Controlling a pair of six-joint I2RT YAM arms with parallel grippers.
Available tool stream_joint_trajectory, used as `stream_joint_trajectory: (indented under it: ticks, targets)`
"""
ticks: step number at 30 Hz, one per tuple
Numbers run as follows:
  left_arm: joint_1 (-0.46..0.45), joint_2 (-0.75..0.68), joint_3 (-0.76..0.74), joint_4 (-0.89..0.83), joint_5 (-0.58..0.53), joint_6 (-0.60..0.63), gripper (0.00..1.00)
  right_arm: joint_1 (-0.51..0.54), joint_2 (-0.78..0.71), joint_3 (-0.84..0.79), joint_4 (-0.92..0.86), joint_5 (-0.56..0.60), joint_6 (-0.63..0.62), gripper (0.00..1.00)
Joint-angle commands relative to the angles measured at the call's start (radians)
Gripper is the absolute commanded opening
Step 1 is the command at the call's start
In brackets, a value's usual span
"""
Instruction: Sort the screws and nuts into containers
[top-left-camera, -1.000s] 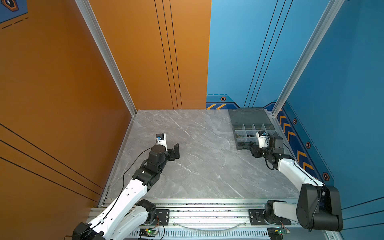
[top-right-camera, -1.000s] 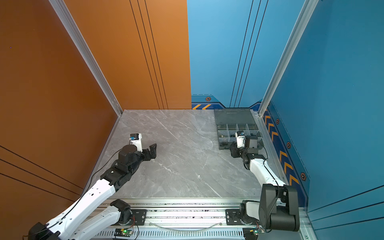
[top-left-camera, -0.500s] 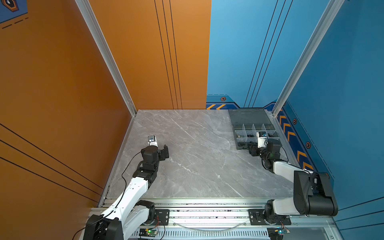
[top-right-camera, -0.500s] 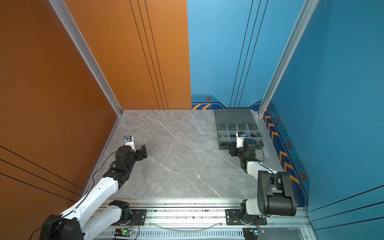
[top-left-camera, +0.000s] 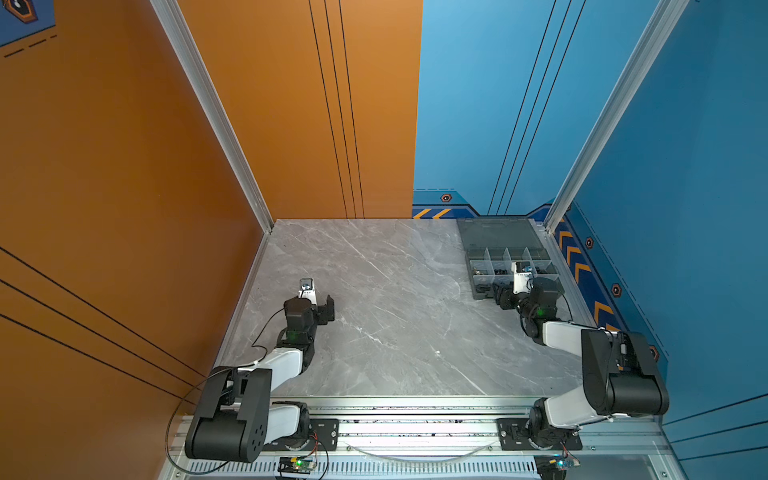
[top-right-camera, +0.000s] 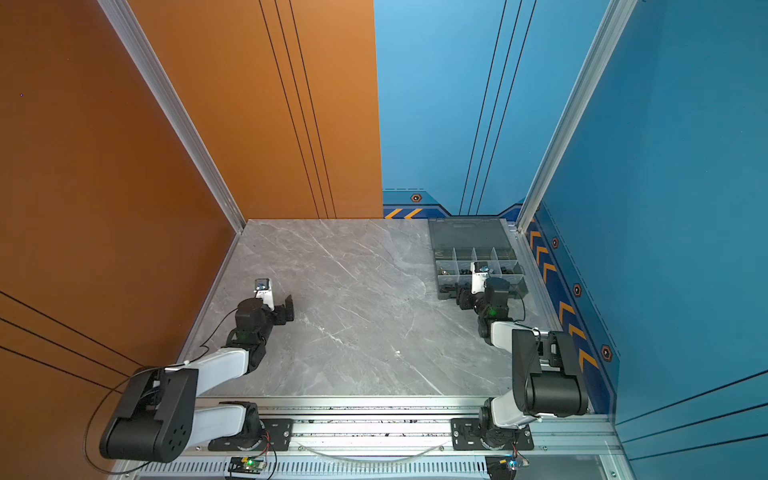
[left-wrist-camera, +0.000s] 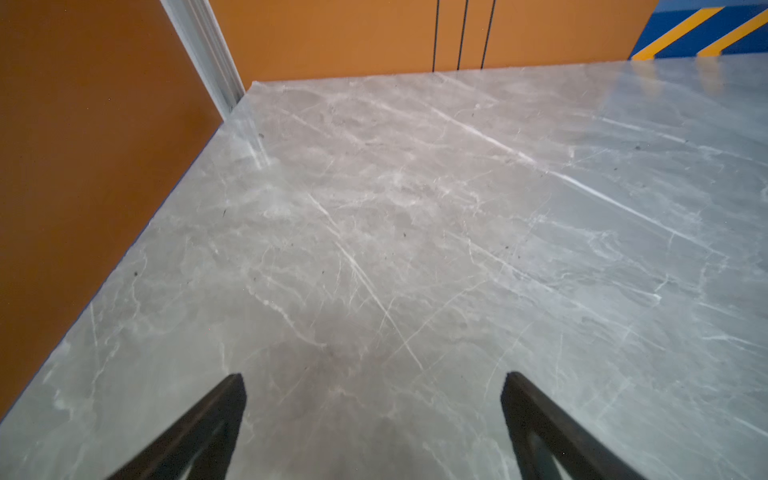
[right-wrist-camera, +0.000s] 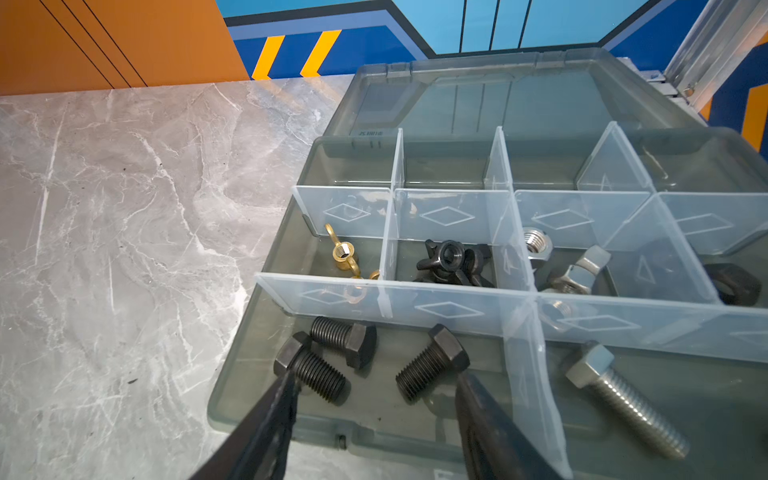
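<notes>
The containers (right-wrist-camera: 449, 309) are compartments of a smoky grey box at the table's back right in both top views (top-left-camera: 494, 255) (top-right-camera: 463, 254). Three black screws (right-wrist-camera: 432, 365) lie in the nearest left compartment and a silver screw (right-wrist-camera: 619, 395) in the one beside it. Behind them, separate compartments hold brass wing nuts (right-wrist-camera: 345, 253), black wing nuts (right-wrist-camera: 453, 259), silver nuts (right-wrist-camera: 573, 270) and a black nut (right-wrist-camera: 731, 282). My right gripper (right-wrist-camera: 376, 386) hangs open over the black screws, holding nothing. My left gripper (left-wrist-camera: 374, 382) (top-left-camera: 328, 309) is open above bare table at the left.
The box's flat lid (right-wrist-camera: 478, 95) lies open behind the compartments, against the blue back wall. The orange wall (left-wrist-camera: 83, 166) runs close along the left arm's side. An aluminium rail (top-left-camera: 415, 415) borders the table's front edge.
The left arm has drawn back toward the front left, its gripper still open. The right arm has folded back a little and its jaws stand slightly wider over the box.
</notes>
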Motion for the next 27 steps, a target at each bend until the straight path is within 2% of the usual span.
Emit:
stream_joint_trajectory:
  ticks: [1,3,10,15,18,20,22,25,26,27]
  targets:
    - [0.019,0.039,-0.018,0.189,0.061,0.022,0.98,0.012,0.000,-0.014,0.047,0.021,-0.004,0.64]
    - [0.030,0.065,-0.024,0.227,0.075,0.006,0.98,0.017,-0.005,-0.027,0.063,0.035,-0.005,0.64]
    - [0.036,0.311,-0.083,0.610,0.091,-0.001,0.98,0.042,-0.023,-0.080,0.135,0.101,-0.014,0.67]
    - [0.033,0.277,-0.042,0.486,0.025,-0.018,0.98,0.062,-0.013,-0.104,0.188,0.197,-0.007,0.68]
    - [0.024,0.263,0.016,0.350,-0.023,-0.023,0.98,0.068,0.037,-0.161,0.349,0.257,0.013,0.69]
    - [0.021,0.267,0.030,0.332,-0.038,-0.023,0.98,0.072,0.018,-0.154,0.293,0.273,0.009,0.70]
    - [0.022,0.266,0.030,0.327,-0.038,-0.027,0.98,0.072,0.032,-0.157,0.332,0.272,0.013,0.71]
    - [0.034,0.265,0.045,0.300,-0.033,-0.040,0.98,0.070,0.027,-0.145,0.298,0.274,0.013,0.75]
    - [0.037,0.266,0.054,0.285,-0.034,-0.043,0.98,0.070,0.030,-0.142,0.298,0.275,0.016,0.78]
    - [0.038,0.268,0.066,0.263,-0.038,-0.048,0.98,0.068,0.026,-0.139,0.284,0.274,0.017,1.00]
